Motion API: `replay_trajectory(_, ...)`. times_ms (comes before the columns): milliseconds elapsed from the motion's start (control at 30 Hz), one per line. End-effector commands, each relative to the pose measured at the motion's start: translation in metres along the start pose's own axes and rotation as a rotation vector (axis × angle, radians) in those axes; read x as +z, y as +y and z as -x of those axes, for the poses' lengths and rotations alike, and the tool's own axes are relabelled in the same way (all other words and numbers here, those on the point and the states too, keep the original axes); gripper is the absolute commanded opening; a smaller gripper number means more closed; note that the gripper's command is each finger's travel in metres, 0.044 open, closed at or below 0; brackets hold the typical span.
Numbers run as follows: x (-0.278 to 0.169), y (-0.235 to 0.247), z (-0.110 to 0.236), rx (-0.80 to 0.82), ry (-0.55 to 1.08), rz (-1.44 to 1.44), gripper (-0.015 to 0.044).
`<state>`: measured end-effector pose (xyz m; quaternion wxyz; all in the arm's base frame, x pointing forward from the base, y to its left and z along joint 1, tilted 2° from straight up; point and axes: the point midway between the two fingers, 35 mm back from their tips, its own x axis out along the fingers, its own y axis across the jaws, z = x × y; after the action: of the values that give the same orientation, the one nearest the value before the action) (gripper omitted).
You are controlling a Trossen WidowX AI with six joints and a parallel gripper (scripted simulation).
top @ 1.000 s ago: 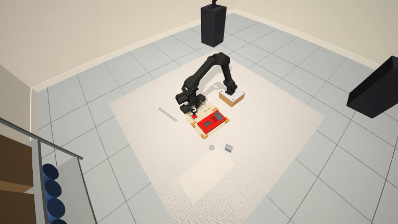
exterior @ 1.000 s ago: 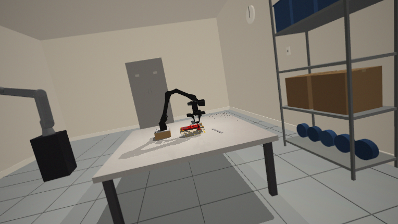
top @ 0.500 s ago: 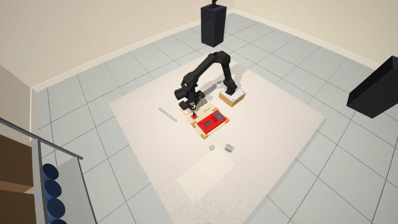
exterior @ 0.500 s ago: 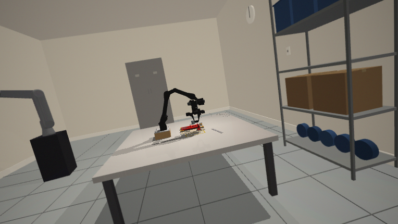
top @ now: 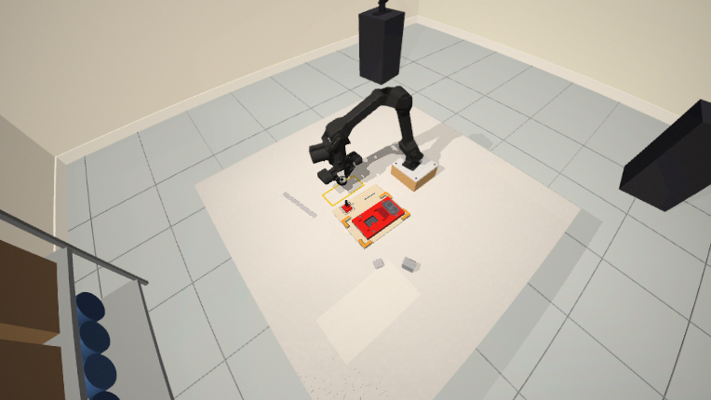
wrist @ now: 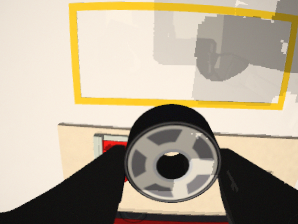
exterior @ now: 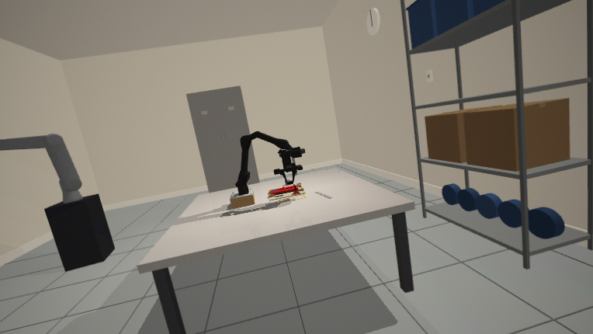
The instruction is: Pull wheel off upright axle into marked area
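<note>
My gripper [top: 342, 180] [exterior: 289, 182] [wrist: 172, 156] is shut on the wheel, a black tyre with a grey spoked hub. The wheel [wrist: 202, 167] is off the axle and held in the air, hub face toward the wrist camera. The bare black upright axle [top: 346, 202] stands on a small red base. The marked area is a yellow rectangle outline [top: 327, 200] [wrist: 74, 55] on the table, beside the board. In the wrist view the wheel overlaps the board's edge and reaches the outline's lower line. Its exact height is hard to tell.
A tan board [top: 376, 191] [wrist: 75, 145] carries a red panel [top: 365, 231] with orange corner brackets. A thin grey strip [top: 299, 205] and two small grey blocks [top: 378, 263] [top: 409, 264] lie on the table. The arm's shadow falls across part of the marked area.
</note>
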<state>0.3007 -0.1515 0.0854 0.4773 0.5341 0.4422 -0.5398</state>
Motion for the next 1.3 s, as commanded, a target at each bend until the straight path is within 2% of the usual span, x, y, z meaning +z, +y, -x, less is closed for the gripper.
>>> replay_trajectory(0, 0.013, -0.009, 0.004, 0.012, -0.002, 0.004, 0.0)
replay_trajectory(300, 0.027, -0.019, 0.003, 0.013, -0.005, 0.003, 0.0)
replay_trajectory(600, 0.027, -0.018, -0.018, 0.013, -0.005, 0.003, 0.0)
replay_trajectory(1000, 0.027, -0.018, -0.095, 0.013, -0.005, 0.003, 0.0)
replay_trajectory(1267, 0.027, -0.018, -0.1, 0.013, -0.005, 0.003, 0.0)
